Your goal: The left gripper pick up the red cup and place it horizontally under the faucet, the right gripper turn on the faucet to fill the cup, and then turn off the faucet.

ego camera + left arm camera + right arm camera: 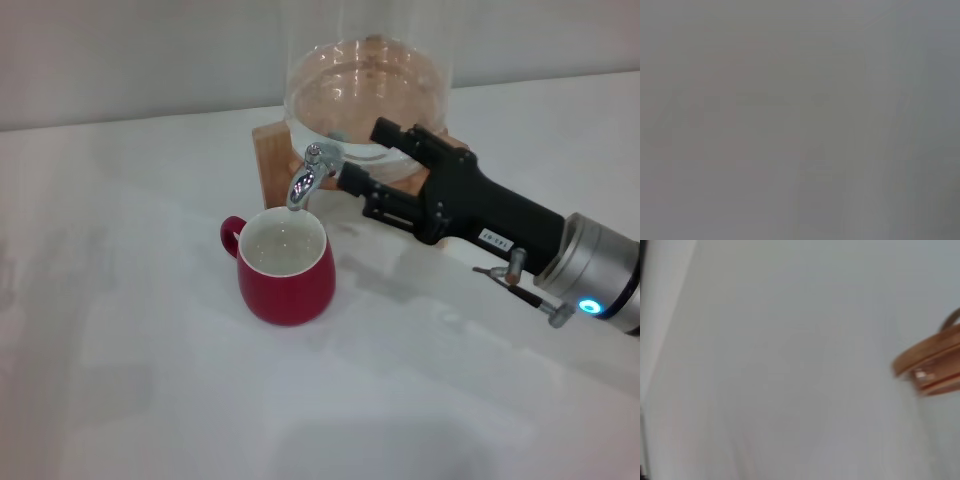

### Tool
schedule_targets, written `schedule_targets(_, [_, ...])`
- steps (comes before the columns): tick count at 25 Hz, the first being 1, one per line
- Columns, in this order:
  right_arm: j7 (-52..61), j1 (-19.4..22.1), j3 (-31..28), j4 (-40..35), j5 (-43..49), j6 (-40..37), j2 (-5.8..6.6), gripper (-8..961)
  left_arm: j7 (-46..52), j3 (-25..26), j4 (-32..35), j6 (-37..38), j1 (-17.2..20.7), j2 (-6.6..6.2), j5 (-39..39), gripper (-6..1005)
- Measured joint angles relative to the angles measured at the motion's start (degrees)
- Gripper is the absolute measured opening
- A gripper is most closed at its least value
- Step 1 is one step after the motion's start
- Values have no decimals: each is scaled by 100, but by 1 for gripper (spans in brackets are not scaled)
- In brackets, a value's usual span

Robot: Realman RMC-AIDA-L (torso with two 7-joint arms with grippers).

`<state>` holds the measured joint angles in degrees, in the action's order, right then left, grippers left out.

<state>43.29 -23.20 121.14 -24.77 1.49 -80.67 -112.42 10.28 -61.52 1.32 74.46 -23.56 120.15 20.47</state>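
The red cup [286,272] stands upright on the white table, its handle toward the left and its cream inside facing up. The chrome faucet [306,177] juts from the clear glass dispenser [365,85], with its spout just above the cup's far rim. My right gripper [362,153] reaches in from the right and sits close beside the faucet's lever, open, with one finger higher against the glass and one lower. I cannot tell whether it touches the lever. The left gripper is out of view, and the left wrist view is a plain grey blur.
The dispenser rests on a wooden stand [272,160], whose edge also shows in the right wrist view as the wooden stand [932,362]. The white table [120,350] stretches wide to the left and front of the cup.
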Motion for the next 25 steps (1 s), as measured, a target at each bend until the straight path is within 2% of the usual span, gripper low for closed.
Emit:
schedule_targets(11, [4, 0, -333, 259, 3, 50, 46, 870, 0, 8, 0, 4, -6, 0, -31, 515])
schedule_targets(25, [17, 23, -449, 358, -24, 63, 121, 870, -1, 54, 0, 2, 9, -10, -43, 515])
